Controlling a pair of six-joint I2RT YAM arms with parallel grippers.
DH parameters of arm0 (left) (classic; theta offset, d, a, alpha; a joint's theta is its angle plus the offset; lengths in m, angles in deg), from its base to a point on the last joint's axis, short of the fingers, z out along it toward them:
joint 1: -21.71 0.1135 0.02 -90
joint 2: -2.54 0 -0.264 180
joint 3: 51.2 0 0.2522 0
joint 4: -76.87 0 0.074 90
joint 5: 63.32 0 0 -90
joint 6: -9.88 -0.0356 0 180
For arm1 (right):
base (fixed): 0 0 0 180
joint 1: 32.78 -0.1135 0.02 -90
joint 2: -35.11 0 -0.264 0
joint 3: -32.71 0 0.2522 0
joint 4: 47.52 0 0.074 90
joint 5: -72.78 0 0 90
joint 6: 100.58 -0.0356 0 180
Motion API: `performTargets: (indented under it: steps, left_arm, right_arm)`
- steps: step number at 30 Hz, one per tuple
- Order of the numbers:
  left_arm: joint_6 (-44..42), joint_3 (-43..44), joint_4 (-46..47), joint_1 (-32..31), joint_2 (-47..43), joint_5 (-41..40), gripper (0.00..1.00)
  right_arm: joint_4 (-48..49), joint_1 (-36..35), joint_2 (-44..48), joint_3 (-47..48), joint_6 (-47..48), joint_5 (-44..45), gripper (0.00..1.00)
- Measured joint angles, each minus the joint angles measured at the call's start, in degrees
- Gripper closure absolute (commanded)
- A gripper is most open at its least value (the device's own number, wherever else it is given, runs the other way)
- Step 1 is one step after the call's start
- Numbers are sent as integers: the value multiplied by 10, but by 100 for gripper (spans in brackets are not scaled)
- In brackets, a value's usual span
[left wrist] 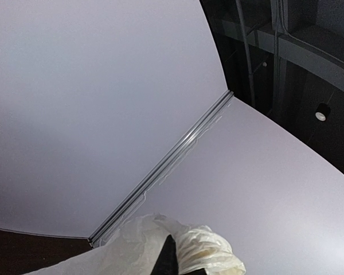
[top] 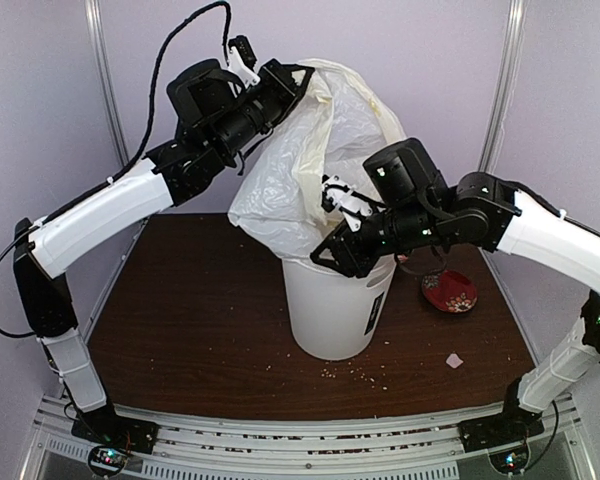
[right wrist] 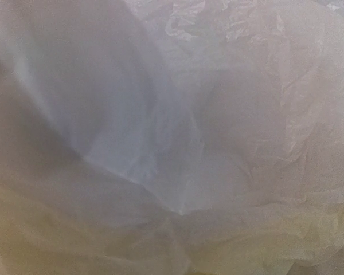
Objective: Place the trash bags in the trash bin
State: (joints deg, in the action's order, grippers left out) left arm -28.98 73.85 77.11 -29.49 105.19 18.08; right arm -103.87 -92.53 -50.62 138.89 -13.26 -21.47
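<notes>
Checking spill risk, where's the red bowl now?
Top view: the red bowl sits on the table, right of the trash bin, beneath the right arm.

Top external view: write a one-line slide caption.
Left gripper holds the trash bag up over the trash bin; right gripper meets the bag near the rim.

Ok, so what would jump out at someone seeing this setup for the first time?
The large crinkly translucent white plastic bag billows mid-scene, its top held high by the left gripper. Its lower end hangs into the tall white cylindrical plastic bin at the centre of the dark brown table, where the right gripper sits at the rim, against the plastic.
</notes>
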Motion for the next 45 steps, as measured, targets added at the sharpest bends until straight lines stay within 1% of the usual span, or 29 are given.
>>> performTargets:
  steps: [2, 4, 6, 10, 13, 17, 19, 24, 28, 30, 33, 36, 38, 42, 45]
  left_arm:
    - [0, 0, 0, -1, 1, -2, 100]
    - [0, 0, 0, -2, 1, -4, 100]
    - [0, 0, 0, -3, 1, -6, 100]
    - [-2, -9, 1, -4, -2, -8, 100]
    - [-4, -45, -4, -6, -21, -9, 100]
    - [-18, -113, -32, -10, -66, -11, 100]
    - [-28, -144, -51, -14, -93, -15, 100]
    - [-49, -218, -84, -17, -159, -23, 100]
    - [-66, -239, -95, -17, -181, -33, 100]
    - [-73, -239, -94, -17, -181, -38, 100]
    - [-86, -221, -94, -17, -165, -35, 100]
    - [-103, -172, -86, -16, -124, -7, 100]
    - [-111, -136, -77, -11, -93, 24, 100]
    - [-118, -84, -68, 5, -44, 87, 100]
    - [-116, -66, -62, 18, -22, 144, 100]
  right_arm:
    - [0, 0, -2, 0, 2, 20, 91]
    - [-1, 0, -2, 0, -1, 44, 97]
    - [-3, 0, -1, 0, 4, 64, 99]
    - [-23, 6, 6, 0, 7, 103, 100]
    - [-48, 10, 20, 0, 10, 129, 100]
    - [-85, 13, 45, 0, 10, 156, 96]
    - [-93, 15, 56, -2, 10, 150, 96]
    - [-94, 19, 61, -11, 3, 87, 96]
    - [-85, 19, 43, -12, -22, 27, 88]
    - [-80, 19, 42, -10, -33, 5, 84]
    - [-82, 19, 42, 11, -55, -17, 74]
    - [-85, 22, 57, 38, -74, -21, 69]
    - [-91, 27, 90, 38, -87, -20, 66]
    - [-84, 60, 191, -9, -112, -15, 64]
    - [-73, 101, 249, -56, -139, 16, 65]
